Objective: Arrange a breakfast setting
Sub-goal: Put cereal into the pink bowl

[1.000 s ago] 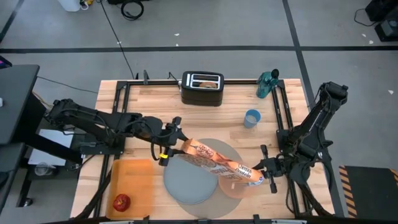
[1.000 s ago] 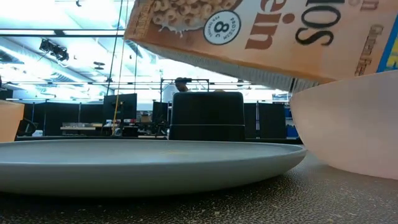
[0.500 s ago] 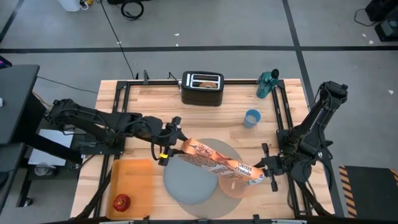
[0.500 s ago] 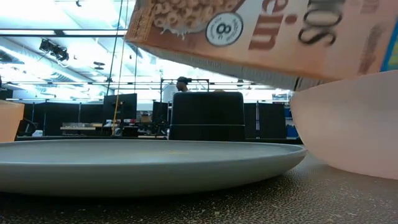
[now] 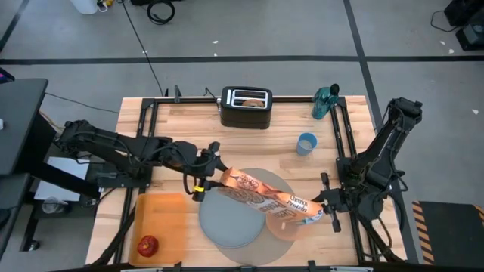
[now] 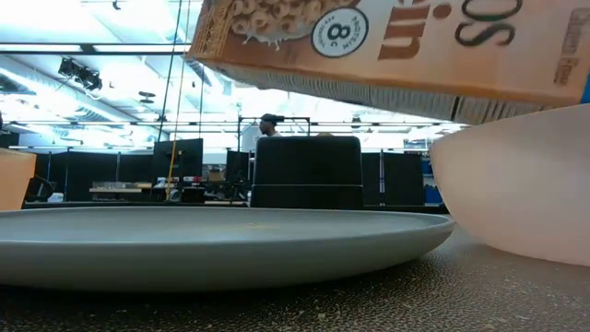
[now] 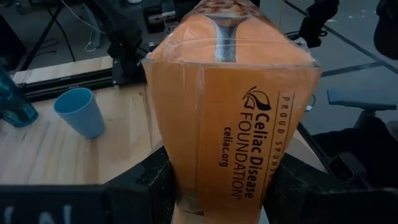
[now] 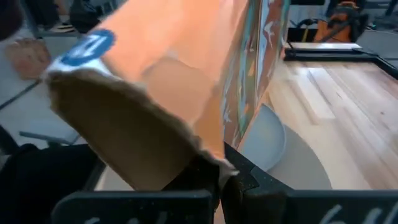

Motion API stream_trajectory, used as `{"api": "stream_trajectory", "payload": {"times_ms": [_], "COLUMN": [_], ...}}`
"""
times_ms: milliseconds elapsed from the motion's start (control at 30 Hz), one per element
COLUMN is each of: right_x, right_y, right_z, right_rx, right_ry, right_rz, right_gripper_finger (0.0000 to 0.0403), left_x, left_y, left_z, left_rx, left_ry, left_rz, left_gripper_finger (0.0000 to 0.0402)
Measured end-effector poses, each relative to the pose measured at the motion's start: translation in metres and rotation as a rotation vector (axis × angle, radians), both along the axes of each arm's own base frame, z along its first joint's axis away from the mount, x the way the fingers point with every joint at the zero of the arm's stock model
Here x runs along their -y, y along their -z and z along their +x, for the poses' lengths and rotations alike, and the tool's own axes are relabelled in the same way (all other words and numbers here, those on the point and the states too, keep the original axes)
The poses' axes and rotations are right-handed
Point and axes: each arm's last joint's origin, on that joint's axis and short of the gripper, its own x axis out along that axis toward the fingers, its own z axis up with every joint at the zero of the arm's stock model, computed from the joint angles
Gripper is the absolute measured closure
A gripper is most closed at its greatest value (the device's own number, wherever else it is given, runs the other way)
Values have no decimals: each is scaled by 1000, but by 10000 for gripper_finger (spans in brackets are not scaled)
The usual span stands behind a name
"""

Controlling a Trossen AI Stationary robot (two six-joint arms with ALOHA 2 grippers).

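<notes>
Pink bowl (image 5: 286,224) sits on grey mat (image 5: 278,184) beside plate (image 5: 231,220); cereal box (image 5: 263,197) tilted over bowl, left gripper (image 5: 203,176) clamping base, right gripper (image 5: 324,209) pinched shut at torn top; pouring underway; apple (image 5: 147,244) left on orange tray (image 5: 162,214), spoon unseen

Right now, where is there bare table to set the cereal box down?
Bare wood lies between the toaster and the round mat, and left of the blue cup. The front is crowded: the cereal box, held by the left gripper and right gripper, spans the plate and pink bowl; the orange tray holds an apple.
</notes>
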Motion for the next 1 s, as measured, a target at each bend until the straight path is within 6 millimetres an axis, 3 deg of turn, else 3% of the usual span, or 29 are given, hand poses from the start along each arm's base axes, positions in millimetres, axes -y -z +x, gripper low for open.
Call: {"api": "stream_trajectory", "payload": {"times_ms": [167,333,533,733,867,1000], "right_x": [7,1,3,-4,-3,-2], "right_y": [21,2,11,-7,6,-10], "right_z": [6,5,10,7,11,7], "right_rx": [-131,-76,-155,-81,-203,-145], "right_ry": [34,-6,-16,-23,-21,5], "right_rz": [104,56,114,44,88,50], "right_gripper_finger": [392,392,392,392,392,392], "left_x": [0,0,4,4,6,5], "left_y": [1,-1,0,0,1,-1], "left_z": [1,0,-1,-1,-1,-1], "left_rx": [-9,5,-2,-1,-8,8], "left_ry": [-4,-3,10,10,17,18], "left_rz": [-5,-16,-8,-15,-10,-11], "left_gripper_finger": [210,210,210,210,210,210]}}
